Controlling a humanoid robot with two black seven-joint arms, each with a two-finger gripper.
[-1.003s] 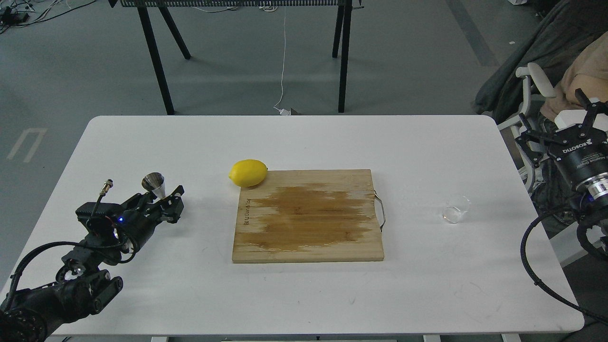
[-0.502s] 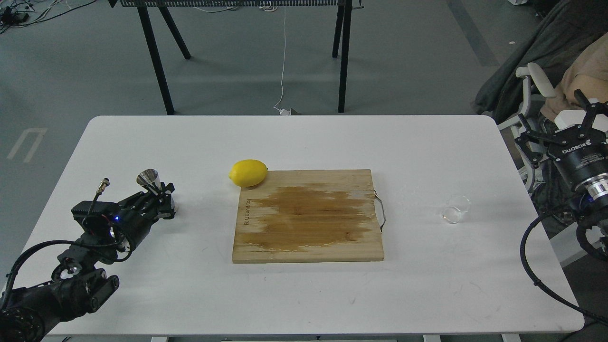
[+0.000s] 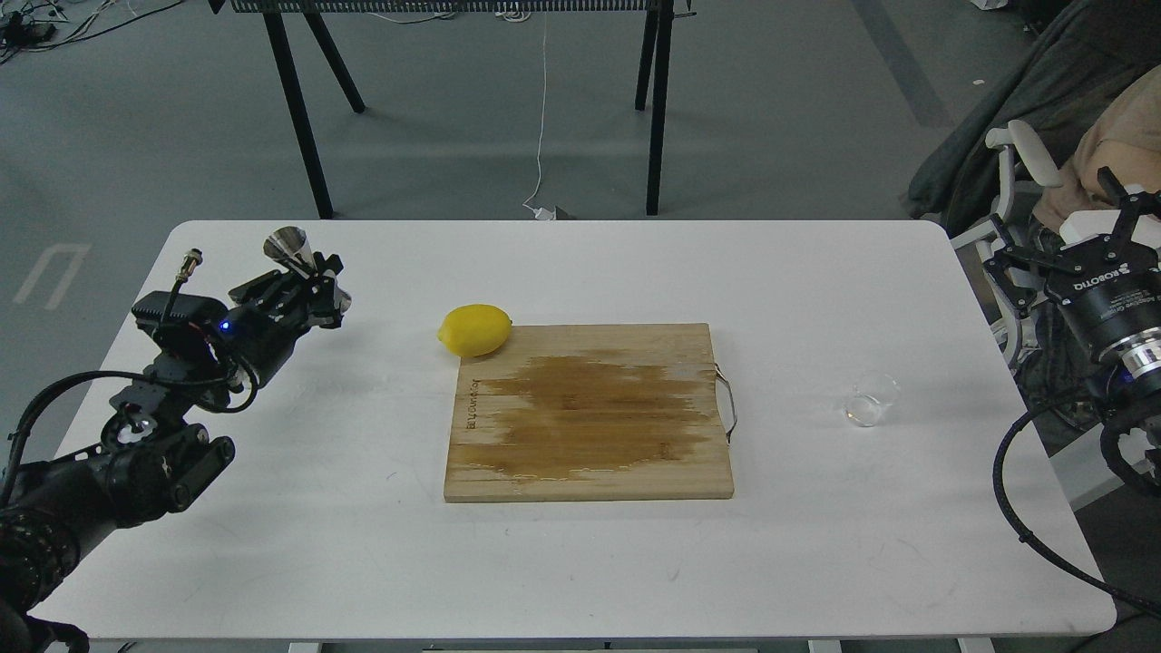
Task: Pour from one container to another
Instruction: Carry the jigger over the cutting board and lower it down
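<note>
Left gripper [image 3: 313, 277] clamps the steel jigger [image 3: 295, 251] at its waist, raised over the table's [image 3: 272, 544] far-left area. Right gripper [image 3: 1079, 240] hangs off the right edge, fingers spread wide, holding nothing. Glass cup [image 3: 869, 400] sits on the table right of the cutting board [image 3: 590, 413].

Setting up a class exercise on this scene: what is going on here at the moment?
The left gripper is shut on the steel jigger, holding it at the table's far-left side. The clear glass cup sits untouched on the right, with the right gripper open beyond the table edge. A lemon rests against a stained cutting board. Nothing is being poured.
</note>
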